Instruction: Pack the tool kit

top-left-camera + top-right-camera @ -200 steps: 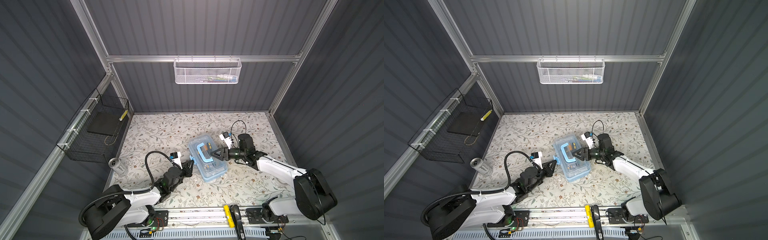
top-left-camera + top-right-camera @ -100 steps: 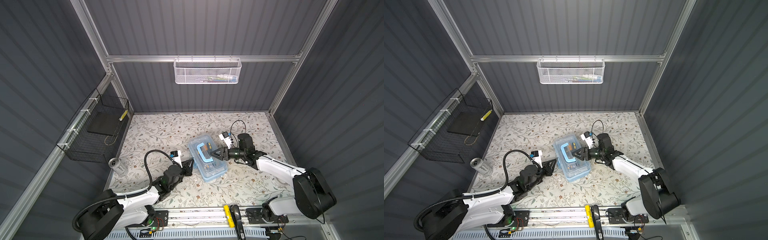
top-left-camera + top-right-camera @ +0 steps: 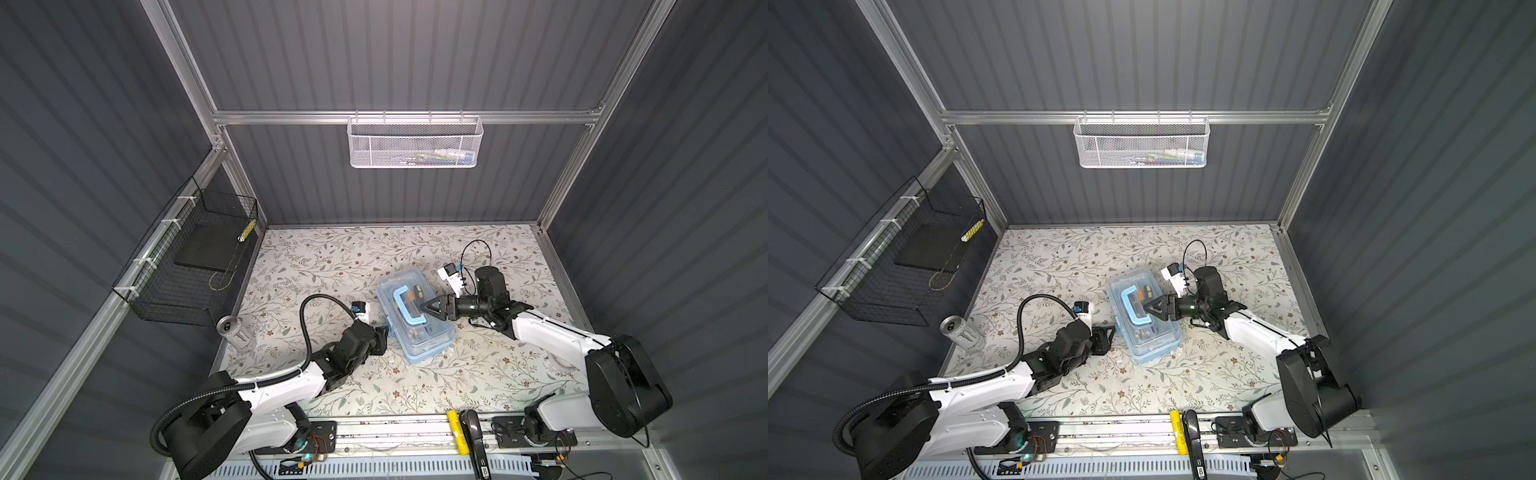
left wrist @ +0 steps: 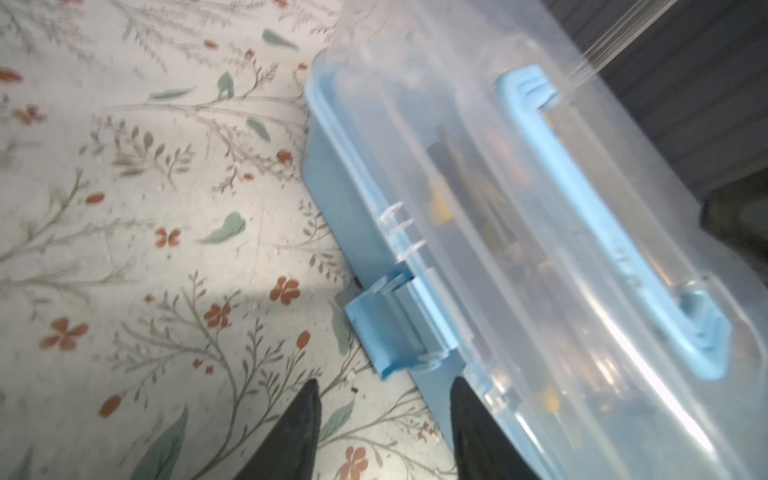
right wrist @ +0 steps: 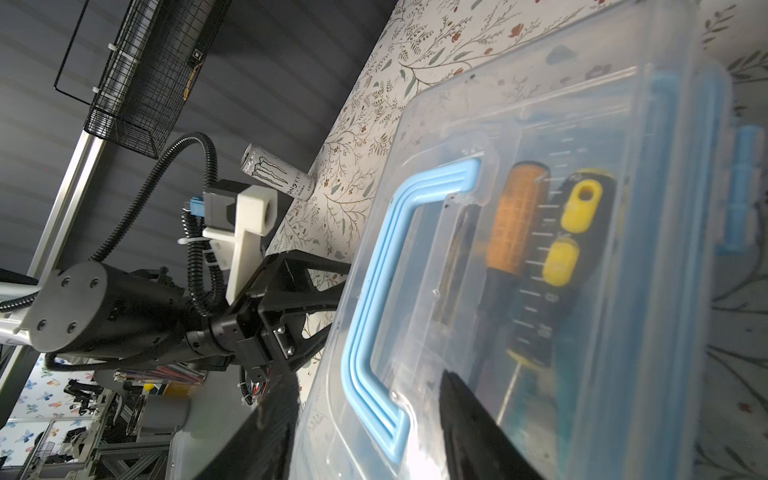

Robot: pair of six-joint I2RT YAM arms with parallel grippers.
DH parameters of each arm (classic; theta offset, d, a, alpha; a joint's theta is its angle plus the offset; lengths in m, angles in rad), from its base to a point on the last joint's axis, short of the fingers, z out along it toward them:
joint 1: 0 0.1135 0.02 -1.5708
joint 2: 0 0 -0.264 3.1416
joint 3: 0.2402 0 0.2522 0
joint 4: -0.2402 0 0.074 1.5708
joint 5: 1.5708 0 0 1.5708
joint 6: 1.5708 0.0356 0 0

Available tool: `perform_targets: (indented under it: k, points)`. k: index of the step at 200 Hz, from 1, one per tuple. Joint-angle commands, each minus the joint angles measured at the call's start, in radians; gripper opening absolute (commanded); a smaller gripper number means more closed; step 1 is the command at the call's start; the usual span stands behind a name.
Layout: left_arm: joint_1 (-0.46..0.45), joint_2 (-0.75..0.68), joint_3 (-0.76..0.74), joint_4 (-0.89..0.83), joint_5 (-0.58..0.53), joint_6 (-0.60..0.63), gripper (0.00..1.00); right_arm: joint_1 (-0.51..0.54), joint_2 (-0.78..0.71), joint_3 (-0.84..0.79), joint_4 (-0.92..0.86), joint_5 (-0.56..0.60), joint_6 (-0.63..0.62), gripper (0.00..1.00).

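Blue latch [image 4: 390, 328] just ahead of the parted, empty left pincer [image 4: 384, 382] could slip free, skidding the tool kit [image 3: 428, 340] beneath the spread, empty right pincer [image 3: 428, 309].

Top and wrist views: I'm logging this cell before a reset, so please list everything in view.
tool kit: one, light blue base, clear lid, middle of table
screwdrivers: at least two, orange and black-yellow handles, inside tool kit
drink can: one, silver, table's left edge
black wire basket: one, black, hung at left
white mesh basket: one, white, hung at back
yellow bar: one, yellow, in front of table
left tool: one, black, open, at the latch
right tool: one, black, open, over tool kit
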Motion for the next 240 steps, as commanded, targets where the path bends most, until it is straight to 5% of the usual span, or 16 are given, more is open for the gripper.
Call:
perform_targets:
  k: [1,21,58,141,240]
  points:
    - [-0.015,0.034,0.018,-0.108,-0.006,0.083,0.73,0.002,0.029,-0.016,-0.117,0.030,-0.013,0.57]
    - [-0.081,0.081,0.026,-0.107,-0.070,0.120,0.87,0.003,0.031,-0.016,-0.113,0.032,-0.007,0.57]
    - [-0.149,0.206,0.037,0.027,-0.131,0.201,0.99,0.003,0.029,-0.008,-0.132,0.034,-0.017,0.58]
    - [-0.138,0.387,0.099,0.164,-0.437,0.270,1.00,0.003,0.029,-0.013,-0.139,0.035,-0.020,0.58]
    - [-0.111,0.210,0.063,-0.016,-0.548,0.181,1.00,0.002,0.026,-0.015,-0.128,0.025,-0.021,0.58]
